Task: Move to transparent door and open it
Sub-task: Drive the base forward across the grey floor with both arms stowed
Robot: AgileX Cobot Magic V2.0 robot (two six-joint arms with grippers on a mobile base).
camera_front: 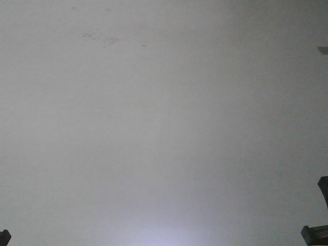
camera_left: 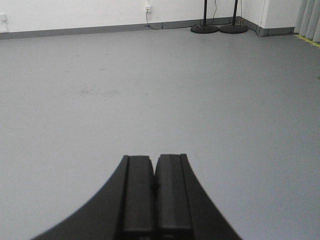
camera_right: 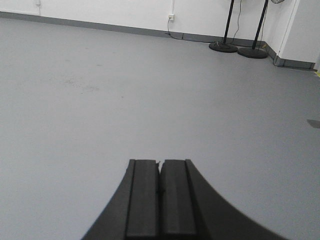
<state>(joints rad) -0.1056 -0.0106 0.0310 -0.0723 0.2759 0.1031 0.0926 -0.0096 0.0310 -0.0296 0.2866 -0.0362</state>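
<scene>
The transparent door is out of view in all views. My left gripper [camera_left: 154, 159] is shut and empty, pointing out over bare grey floor [camera_left: 150, 100]. My right gripper [camera_right: 160, 162] is also shut and empty over the same grey floor [camera_right: 125, 100]. In the front view only grey floor [camera_front: 164, 123] shows, with a dark tip of the left arm [camera_front: 4, 237] at the bottom left corner and dark parts of the right arm [camera_front: 316, 233] at the bottom right.
A white wall with grey skirting [camera_left: 100, 29] runs across the far side. Two black pole stands with round bases [camera_left: 218, 28] stand near the far right corner, also in the right wrist view [camera_right: 237, 49]. A wall socket [camera_right: 171, 17] has a cable. A pale curtain [camera_left: 310, 20] hangs at the far right.
</scene>
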